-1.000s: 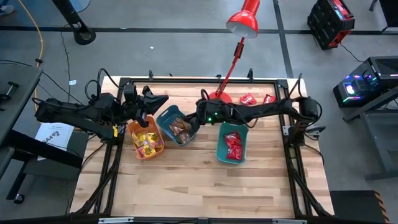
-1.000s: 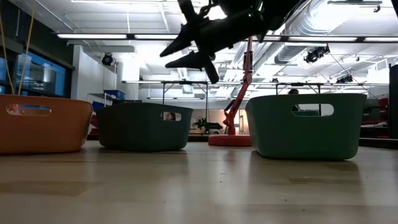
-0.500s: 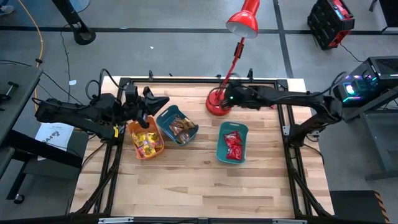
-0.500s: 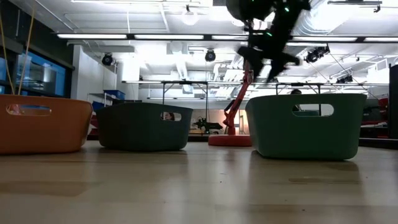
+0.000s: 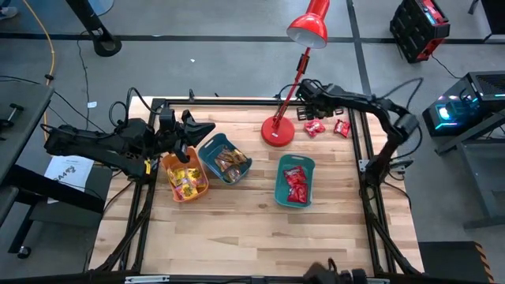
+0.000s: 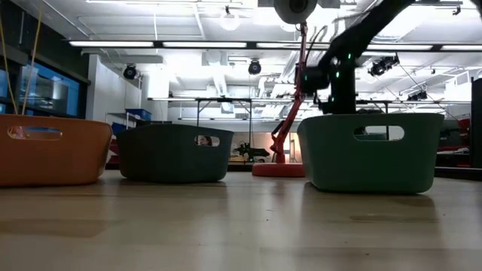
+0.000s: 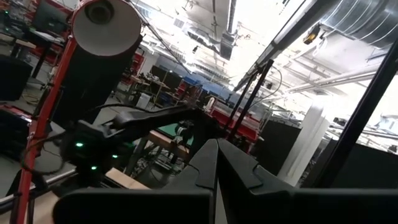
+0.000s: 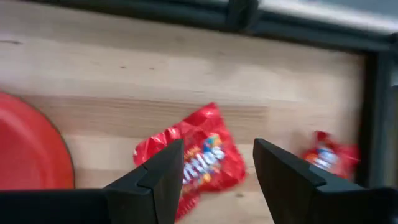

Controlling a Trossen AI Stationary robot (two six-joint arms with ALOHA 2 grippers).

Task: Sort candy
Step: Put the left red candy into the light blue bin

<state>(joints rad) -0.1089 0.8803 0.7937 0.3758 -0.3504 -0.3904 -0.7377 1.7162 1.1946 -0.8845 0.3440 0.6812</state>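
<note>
We see two shiny red wrapped candy packets loose on the far right of the wooden table [image 5: 237, 237]: one [image 5: 314, 127] just right of the red desk lamp's round base [image 5: 277, 132], the other [image 5: 342, 126] further right. More red packets fill the teal plastic bin [image 5: 279, 189]; brown ones lie in the middle teal bin [image 5: 207, 155], yellow ones in the orange bin [image 5: 167, 170]. The right gripper [image 8: 217, 168] hovers over the nearer loose packet, fingers spread, empty. The left gripper [image 5: 207, 127] waits clenched above the bins. We judge a pick is starting: descend, straddle, close.
</note>
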